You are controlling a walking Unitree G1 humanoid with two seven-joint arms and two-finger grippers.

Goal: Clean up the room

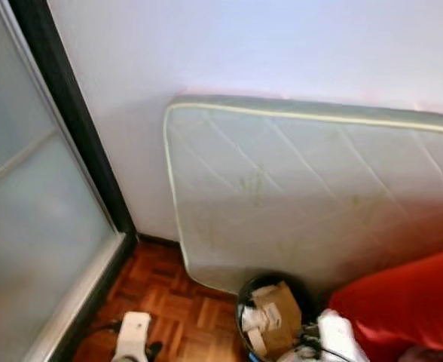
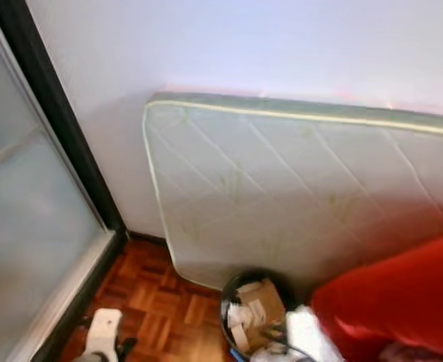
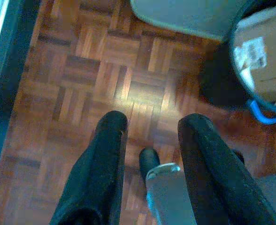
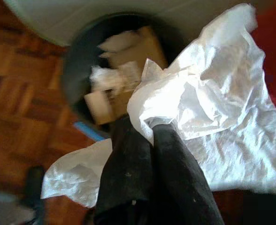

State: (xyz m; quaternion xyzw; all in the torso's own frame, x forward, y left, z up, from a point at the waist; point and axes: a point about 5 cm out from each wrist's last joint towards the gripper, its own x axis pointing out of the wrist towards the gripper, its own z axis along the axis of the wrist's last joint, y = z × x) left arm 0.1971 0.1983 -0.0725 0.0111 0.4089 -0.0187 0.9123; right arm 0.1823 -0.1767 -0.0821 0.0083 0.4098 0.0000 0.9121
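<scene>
On the left is a cloudy glass door (image 1: 33, 226) with a dark frame, then a wood block floor (image 1: 169, 309) and a white wall (image 1: 244, 45) with a mattress (image 1: 312, 196) leaning on it. The left gripper (image 3: 152, 126) hangs over the floor with its fingers spread apart. The black bin (image 4: 81, 61) holds cardboard with a white label too blurry to read, and the right gripper (image 4: 149, 126) pinches crumpled white paper (image 4: 203, 108) just above it, beside something red (image 1: 410, 302) cut off at the edge.

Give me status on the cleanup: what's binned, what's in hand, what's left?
Done: the bin by the mattress already holds cardboard and paper scraps. In hand: the right gripper has its jaws shut on crumpled white paper, held just beside the bin. Left: drop that paper in. The left gripper is open over the wooden floor.
</scene>
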